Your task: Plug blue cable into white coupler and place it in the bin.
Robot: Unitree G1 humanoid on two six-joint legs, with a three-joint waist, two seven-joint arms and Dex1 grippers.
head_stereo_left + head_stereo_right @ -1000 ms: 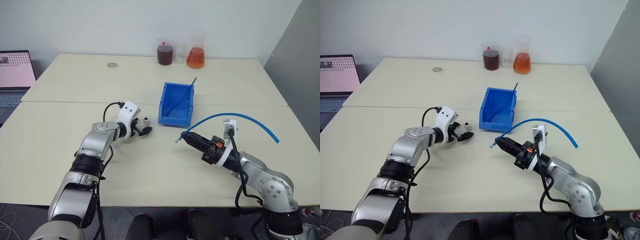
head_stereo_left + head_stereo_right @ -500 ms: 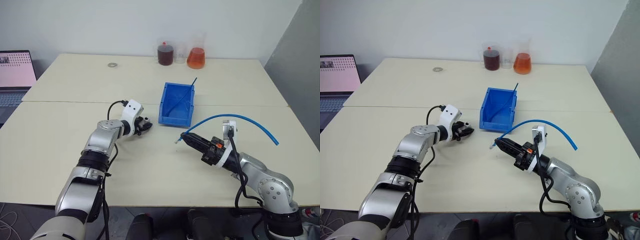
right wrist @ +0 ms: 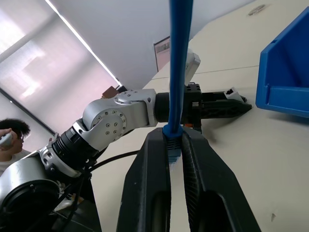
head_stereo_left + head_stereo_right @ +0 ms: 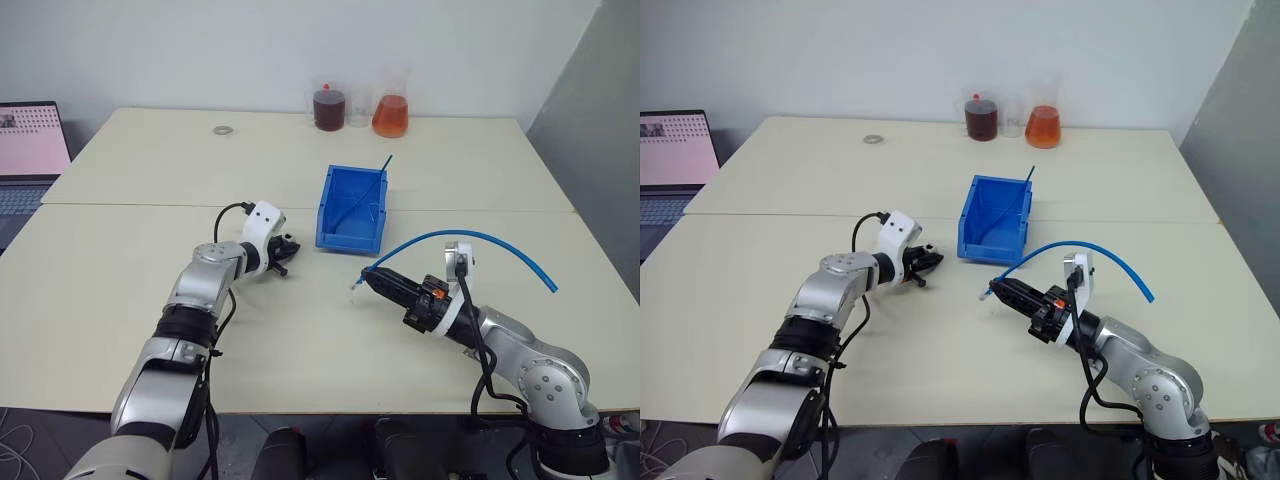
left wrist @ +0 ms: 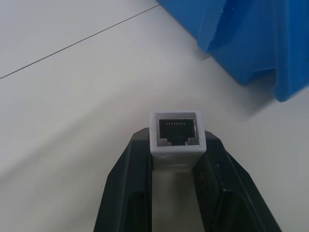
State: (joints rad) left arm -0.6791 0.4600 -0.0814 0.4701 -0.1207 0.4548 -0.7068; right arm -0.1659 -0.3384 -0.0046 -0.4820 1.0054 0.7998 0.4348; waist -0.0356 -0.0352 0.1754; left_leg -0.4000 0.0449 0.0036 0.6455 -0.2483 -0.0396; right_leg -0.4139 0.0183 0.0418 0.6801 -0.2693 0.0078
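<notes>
Between my left gripper's (image 5: 176, 145) two black fingers (image 5: 126, 174) sits the white coupler (image 5: 175, 134), pinched on its two sides with its dark socket facing back toward my wrist camera. From my head I see that hand low over the cream tabletop, just beside the bin's front corner on my left, not touching it. My right gripper (image 3: 175, 145) is clamped narrowly on the blue cable (image 4: 470, 238) close to its pale plug end (image 4: 355, 281), which pokes out past my fingertips toward the left hand. Behind that grip the cable arcs up and over my right forearm and trails off to my right. The plug and the coupler are well apart. Inside the bin a thin blue strand (image 4: 384, 166) leans against the back wall.
</notes>
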